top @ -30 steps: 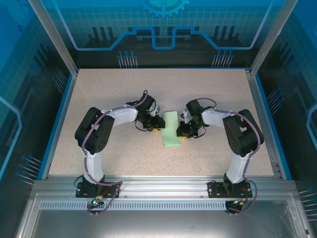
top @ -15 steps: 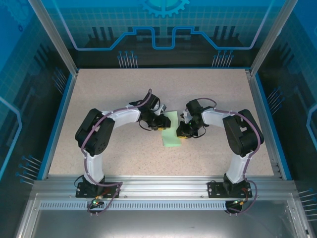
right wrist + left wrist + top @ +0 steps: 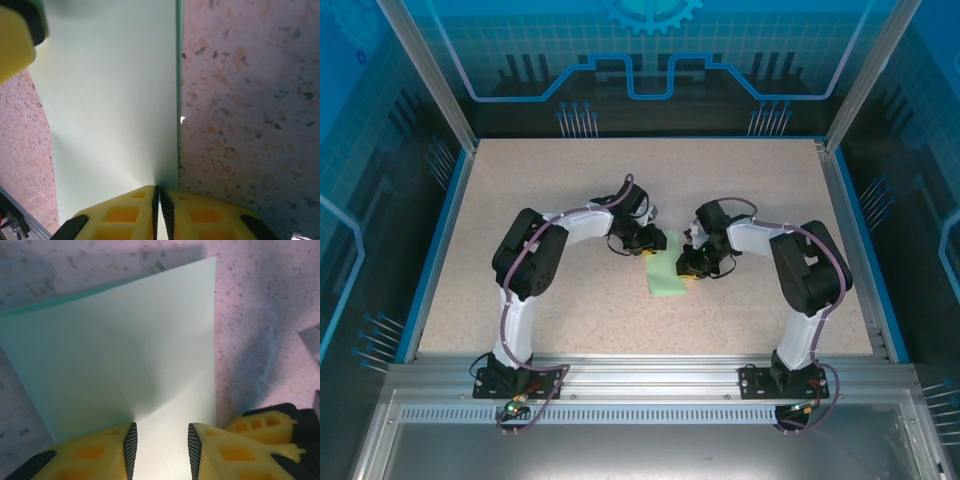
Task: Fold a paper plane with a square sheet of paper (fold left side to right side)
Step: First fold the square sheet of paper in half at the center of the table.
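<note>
Right pincer (image 3: pixel 159 194) presses paper (image 3: pixel 110 100) near edge (table (image 3: pixel 570 180) open around).

**Layout of the Work Surface**

The square sheet of paper (image 3: pixel 666 268) lies on the table (image 3: pixel 550 180) near its centre, between the two grippers. The left gripper (image 3: pixel 648 243) sits over the sheet's far left corner. The right gripper (image 3: pixel 691 268) sits at the sheet's right edge, its fingertips pressing on the sheet. The left arm base (image 3: pixel 510 378) and right arm base (image 3: pixel 785 380) stand at the table's near edge.
</note>
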Available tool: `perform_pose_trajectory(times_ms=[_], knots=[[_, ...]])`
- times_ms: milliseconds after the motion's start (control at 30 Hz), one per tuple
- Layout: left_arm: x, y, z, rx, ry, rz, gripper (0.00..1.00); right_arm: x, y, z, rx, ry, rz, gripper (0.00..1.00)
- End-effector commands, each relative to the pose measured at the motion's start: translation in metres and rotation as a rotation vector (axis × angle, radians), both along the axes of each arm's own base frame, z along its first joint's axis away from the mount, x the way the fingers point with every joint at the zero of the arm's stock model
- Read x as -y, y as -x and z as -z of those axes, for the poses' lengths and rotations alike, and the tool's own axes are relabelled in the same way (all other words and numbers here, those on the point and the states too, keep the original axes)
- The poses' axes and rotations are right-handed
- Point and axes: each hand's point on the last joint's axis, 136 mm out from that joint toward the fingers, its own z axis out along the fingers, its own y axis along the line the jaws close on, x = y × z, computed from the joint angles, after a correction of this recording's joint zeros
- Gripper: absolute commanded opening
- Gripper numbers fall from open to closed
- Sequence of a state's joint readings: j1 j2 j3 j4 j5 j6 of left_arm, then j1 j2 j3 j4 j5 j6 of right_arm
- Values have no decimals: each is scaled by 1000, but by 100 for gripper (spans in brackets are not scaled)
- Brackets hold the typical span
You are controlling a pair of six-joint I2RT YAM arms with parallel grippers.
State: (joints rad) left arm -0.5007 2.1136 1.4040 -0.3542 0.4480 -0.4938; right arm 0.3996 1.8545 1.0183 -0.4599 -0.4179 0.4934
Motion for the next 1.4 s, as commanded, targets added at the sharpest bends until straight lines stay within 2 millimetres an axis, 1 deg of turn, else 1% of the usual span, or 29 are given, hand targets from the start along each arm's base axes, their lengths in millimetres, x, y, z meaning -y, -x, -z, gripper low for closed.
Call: perform_pose_trajectory(times_ms=[0, 133, 233, 400, 600, 833, 967, 1100, 1167, 1233, 1300, 1367], knots=[[-9, -4, 11, -9, -46, -2, 36, 25, 36, 47, -111, 184, -37, 16], [-15, -7, 21, -24, -59, -15, 36, 26, 38, 48, -114, 187, -40, 16], [-18, -12, 24, -27, -61, -25, 36, 27, 39, 48, -116, 190, -42, 16], [-28, -28, 22, -17, -58, -47, 37, 28, 42, 49, -120, 192, -45, 16], [-40, -46, 27, -25, -59, -70, 38, 29, 44, 50, -126, 191, -44, 16], [-43, -70, 17, -4, -34, -91, 41, 29, 45, 50, -125, 189, -45, 16], [-40, -84, 10, 9, -17, -97, 42, 28, 45, 50, -125, 187, -44, 16], [-37, -93, 7, 16, -8, -98, 42, 28, 46, 50, -128, 182, -45, 16], [-37, -95, -1, 38, 0, -95, 42, 27, 44, 49, -123, 178, -44, 16], [-39, -95, -17, 70, 4, -92, 42, 25, 43, 48, -121, 166, -45, 16], [-42, -93, -39, 115, 10, -88, 42, 22, 42, 46, -116, 151, -40, 16], [-45, -85, -65, 168, 25, -89, 43, 20, 40, 44, -112, 140, -35, 16]])
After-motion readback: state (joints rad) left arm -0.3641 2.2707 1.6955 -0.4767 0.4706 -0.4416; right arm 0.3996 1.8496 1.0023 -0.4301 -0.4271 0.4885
